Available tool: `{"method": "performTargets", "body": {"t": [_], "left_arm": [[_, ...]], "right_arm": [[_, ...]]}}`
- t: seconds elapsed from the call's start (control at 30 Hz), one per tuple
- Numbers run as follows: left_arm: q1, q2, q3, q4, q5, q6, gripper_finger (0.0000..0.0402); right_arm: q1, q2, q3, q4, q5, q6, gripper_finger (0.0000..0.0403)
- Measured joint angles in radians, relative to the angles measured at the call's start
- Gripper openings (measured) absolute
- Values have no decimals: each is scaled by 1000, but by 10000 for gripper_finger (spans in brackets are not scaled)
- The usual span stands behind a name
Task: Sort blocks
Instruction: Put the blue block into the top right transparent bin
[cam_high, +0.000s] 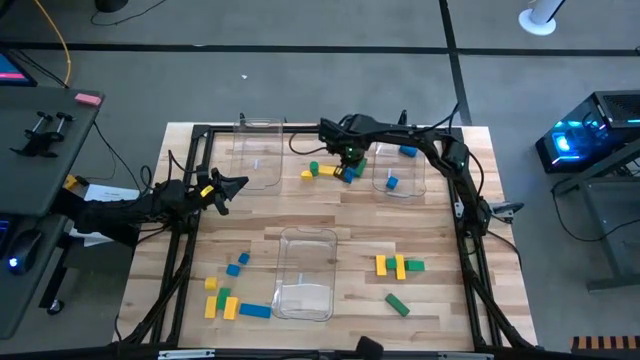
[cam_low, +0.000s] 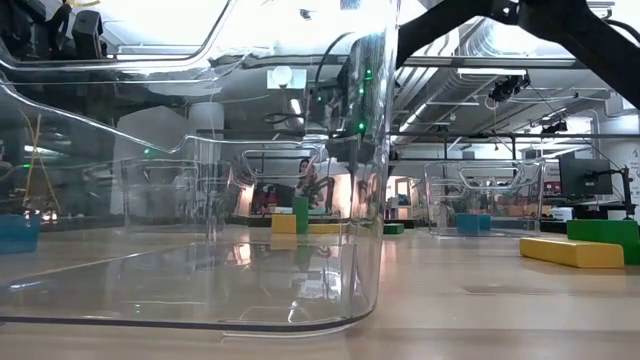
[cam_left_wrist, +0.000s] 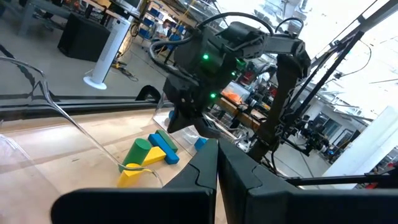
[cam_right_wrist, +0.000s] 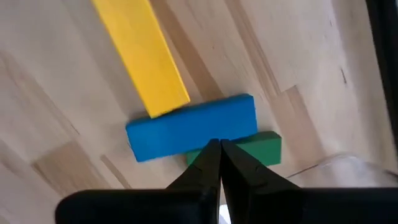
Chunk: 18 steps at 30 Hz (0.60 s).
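Observation:
A small cluster of blocks lies at the far middle of the table: a blue bar (cam_right_wrist: 186, 127), a yellow bar (cam_right_wrist: 143, 56), a green block (cam_right_wrist: 264, 148) and a green round one (cam_high: 313, 167). My right gripper (cam_high: 350, 160) points down over this cluster, shut. Its tips (cam_right_wrist: 219, 144) stand at the seam between the blue bar and the green block, with nothing between them. The blue bar lies across the green block's edge and against the yellow bar's end. My left gripper (cam_high: 228, 188) waits shut and level at the table's left (cam_left_wrist: 217, 149). My right gripper comes from above with its shut fingertips (cam_right_wrist: 211, 152) at the blue bar's long side (cam_right_wrist: 205, 142), over the green block. Whether they touch either block, I cannot tell. Both blocks lie flat on the table.
Three clear bins stand on the table: far left (cam_high: 258, 150), far right (cam_high: 400, 172) holding two blue blocks, and near centre (cam_high: 305, 275). Loose blocks lie near left (cam_high: 230, 295) and near right (cam_high: 398, 265). The black frame rails (cam_high: 190, 200) border the table.

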Motion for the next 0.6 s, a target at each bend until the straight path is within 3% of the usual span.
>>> {"method": "performTargets", "body": {"t": [0.33, 0.6], "left_arm": [[0, 0, 0, 0, 0, 0, 0], [0, 0, 0, 0, 0, 0, 0]], "right_arm": [[13, 0, -1, 12, 0, -178, 1], [19, 0, -1, -24, -18, -204, 1]]}}
